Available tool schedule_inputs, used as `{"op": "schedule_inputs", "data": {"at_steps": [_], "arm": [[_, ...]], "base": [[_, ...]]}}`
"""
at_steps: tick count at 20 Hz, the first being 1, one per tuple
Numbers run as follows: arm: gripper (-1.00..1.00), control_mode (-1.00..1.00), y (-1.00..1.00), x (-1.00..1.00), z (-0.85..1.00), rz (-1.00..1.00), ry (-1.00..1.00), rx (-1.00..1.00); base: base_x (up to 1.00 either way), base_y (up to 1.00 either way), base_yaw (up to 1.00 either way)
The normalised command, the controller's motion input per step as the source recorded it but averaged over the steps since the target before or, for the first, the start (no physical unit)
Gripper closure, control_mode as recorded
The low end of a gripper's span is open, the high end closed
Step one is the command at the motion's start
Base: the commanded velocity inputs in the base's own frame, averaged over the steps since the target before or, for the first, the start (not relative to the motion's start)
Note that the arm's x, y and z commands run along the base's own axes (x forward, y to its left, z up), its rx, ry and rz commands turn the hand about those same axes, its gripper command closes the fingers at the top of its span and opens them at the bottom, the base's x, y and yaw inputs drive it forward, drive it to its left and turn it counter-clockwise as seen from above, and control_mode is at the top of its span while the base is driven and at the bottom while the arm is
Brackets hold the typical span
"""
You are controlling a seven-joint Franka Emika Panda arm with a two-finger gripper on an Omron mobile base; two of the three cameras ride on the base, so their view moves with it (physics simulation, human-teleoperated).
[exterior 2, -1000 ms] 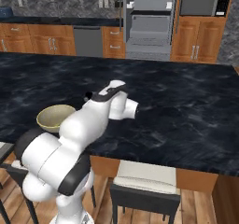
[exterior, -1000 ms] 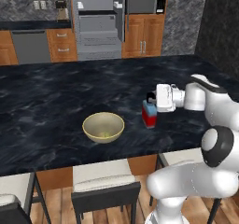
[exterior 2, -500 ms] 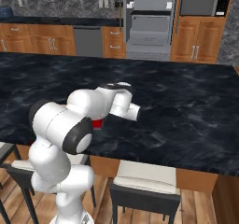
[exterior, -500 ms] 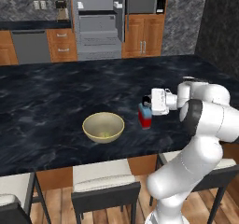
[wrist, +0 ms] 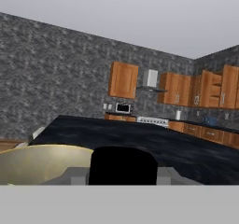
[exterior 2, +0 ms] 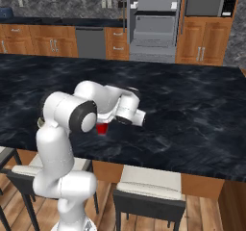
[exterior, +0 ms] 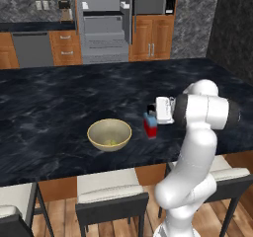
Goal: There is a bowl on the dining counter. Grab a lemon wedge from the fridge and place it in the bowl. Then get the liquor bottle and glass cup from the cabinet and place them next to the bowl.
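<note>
One olive bowl point(exterior: 109, 134) on the black table point(exterior: 49, 107), lemon wedge point(exterior: 111, 142) inside, my gripper point(exterior: 151, 116) closed around the liquor bottle point(exterior: 150, 126) just right of it, stools point(exterior: 111, 196) below, fridge point(exterior: 101, 23) open behind.

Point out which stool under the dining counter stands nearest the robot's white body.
The white-seated stool directly behind the robot's body, at the right end of the black stone counter; the others stand farther left.

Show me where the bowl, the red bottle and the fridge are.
bowl point(exterior: 109, 134): left base view, inner wall.
red bottle point(exterior: 149, 128): left base view, red body.
fridge point(exterior: 103, 23): left base view, open inside shelves.
</note>
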Motion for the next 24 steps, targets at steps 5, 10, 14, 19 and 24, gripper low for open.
{"op": "schedule_inputs", "data": {"at_steps": [5, 10, 14, 19, 24], "arm": [[1.0, -1.0, 0.23, 0.33, -0.4, 0.03, 0.0, 0.0], [1.0, -1.0, 0.24, 0.22, -0.53, 0.04, 0.0, 0.0], [-1.0, -1.0, 0.34, -0.06, -0.69, 0.04, -0.04, -0.07], [-1.0, -1.0, 0.09, -0.11, -0.3, 0.01, -0.06, -0.02], [-1.0, -1.0, -0.09, -0.22, 0.03, 0.0, -0.08, 0.0]], "base": [[0.0, 0.0, 0.0], [0.0, 0.0, 0.0], [0.0, 0.0, 0.0], [0.0, 0.0, 0.0], [0.0, 0.0, 0.0]]}}
